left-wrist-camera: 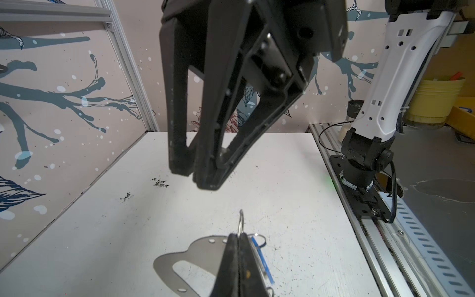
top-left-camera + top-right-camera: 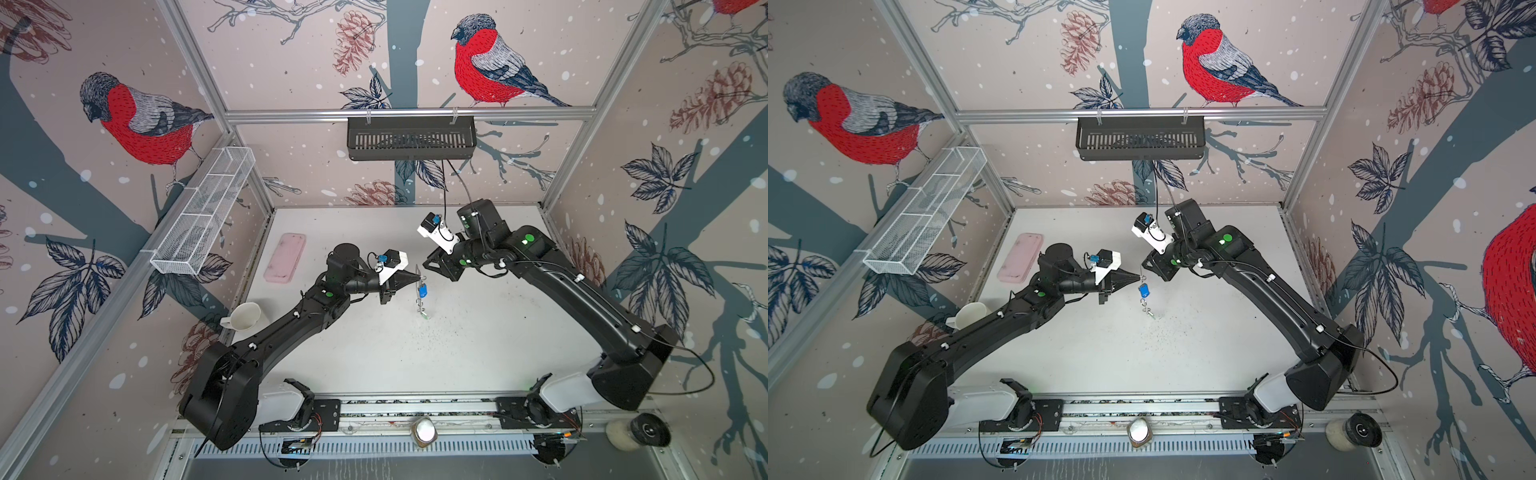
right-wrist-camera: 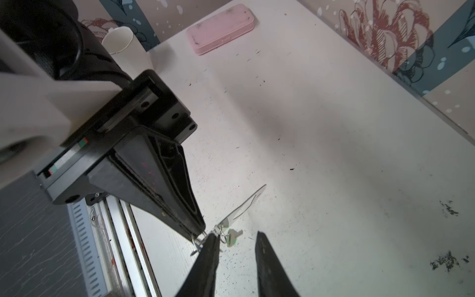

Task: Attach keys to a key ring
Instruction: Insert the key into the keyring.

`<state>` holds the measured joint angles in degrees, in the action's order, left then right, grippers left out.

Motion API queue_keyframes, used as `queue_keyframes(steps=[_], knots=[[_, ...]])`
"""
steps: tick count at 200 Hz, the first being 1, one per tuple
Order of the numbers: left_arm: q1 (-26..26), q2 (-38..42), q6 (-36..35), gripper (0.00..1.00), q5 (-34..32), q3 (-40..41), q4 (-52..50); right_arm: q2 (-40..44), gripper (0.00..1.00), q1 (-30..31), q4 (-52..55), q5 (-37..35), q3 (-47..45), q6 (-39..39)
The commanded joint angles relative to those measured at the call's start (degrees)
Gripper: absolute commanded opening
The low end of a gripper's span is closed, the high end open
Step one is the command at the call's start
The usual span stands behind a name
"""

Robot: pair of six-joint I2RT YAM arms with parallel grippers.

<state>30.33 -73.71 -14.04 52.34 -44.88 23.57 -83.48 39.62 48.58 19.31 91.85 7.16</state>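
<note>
My left gripper (image 2: 415,277) is shut on the key ring (image 1: 195,252), a thin grey plate with an oval cutout, which it holds by the wire rings (image 1: 241,223) above the white table (image 2: 478,340). In both top views the plate hangs edge-on. The key with the blue tag (image 2: 422,289) dangles beside it, and the key with the green tag (image 3: 232,237) hangs at the low end. My right gripper (image 3: 236,235) is open and holds nothing. One of its fingertips (image 3: 213,237) is right beside the wire rings and the left gripper (image 3: 198,228).
A pink oblong case (image 2: 286,257) lies at the table's far left, and a white cup (image 2: 244,316) stands upright near the left arm. A white wire basket (image 2: 203,212) and a black basket (image 2: 411,137) hang on the walls. A jar (image 2: 638,432) stands by the front rail.
</note>
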Motion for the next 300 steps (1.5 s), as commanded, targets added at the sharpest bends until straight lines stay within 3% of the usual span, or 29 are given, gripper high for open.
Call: queue_keyframes(steps=[1,72,124,202,300], knots=[[-0.14,-0.23,3.31,0.00,0.07,-0.03,6.76,2.05,0.29,-1.15,-5.27,-0.87,-1.29,-2.18],[-0.34,-2.60,13.96,0.00,-4.51,-0.27,21.03,13.37,0.33,-6.33,-26.66,-4.54,-15.14,-9.37],[-0.62,-6.14,21.50,0.00,-4.12,-3.53,31.04,14.85,0.35,-9.54,-41.82,0.05,-20.88,-11.55],[-3.25,-11.80,30.88,0.00,2.19,-7.74,40.41,15.11,0.34,-13.77,-45.42,7.68,-22.18,-10.94],[-4.15,-14.27,33.84,0.00,4.27,-9.04,42.87,17.61,0.33,-13.24,-47.29,19.35,-25.01,-10.31]])
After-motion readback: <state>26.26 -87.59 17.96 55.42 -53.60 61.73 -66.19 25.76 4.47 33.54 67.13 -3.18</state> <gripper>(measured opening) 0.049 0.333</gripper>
